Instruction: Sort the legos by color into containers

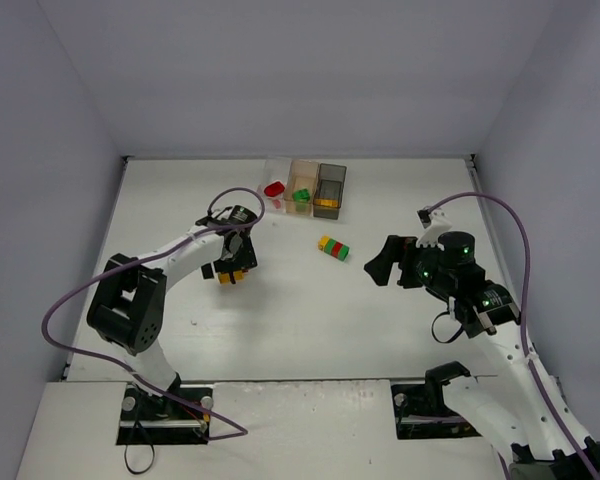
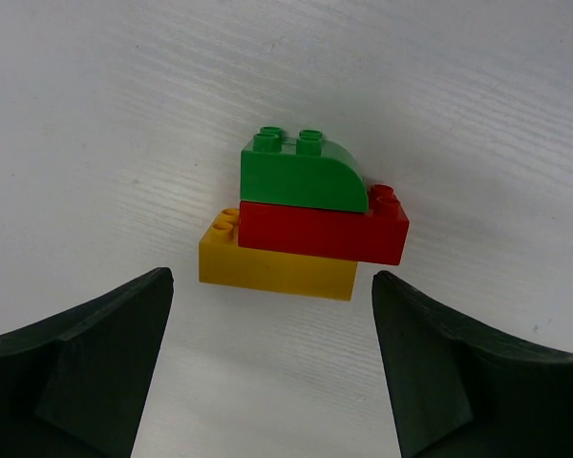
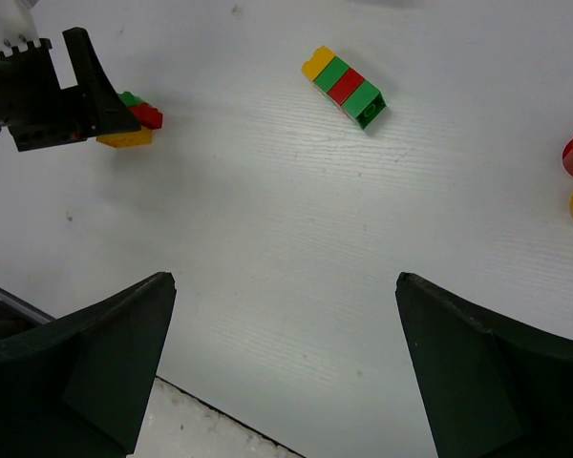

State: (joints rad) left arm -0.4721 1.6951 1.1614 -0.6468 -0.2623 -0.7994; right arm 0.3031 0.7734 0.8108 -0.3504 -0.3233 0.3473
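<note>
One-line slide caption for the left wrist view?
Open left tool above a green-red-yellow lego stack lying on the white table.

The white table (image 1: 300, 330) carried three small boxes (image 1: 307, 188) at its far middle, a four-brick row (image 1: 332, 247) nearer, and a three-brick stack (image 2: 306, 229) (green topmost) further left.

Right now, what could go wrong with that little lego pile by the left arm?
1. The stack is green, red and yellow bricks stuck together; dropped whole into one of the containers, the colours would mix.
2. Its bricks sit staggered and the green top is rounded, so the left arm's open jaws might slip or tip it.
3. The four-brick row is joined too, same trouble.
</note>
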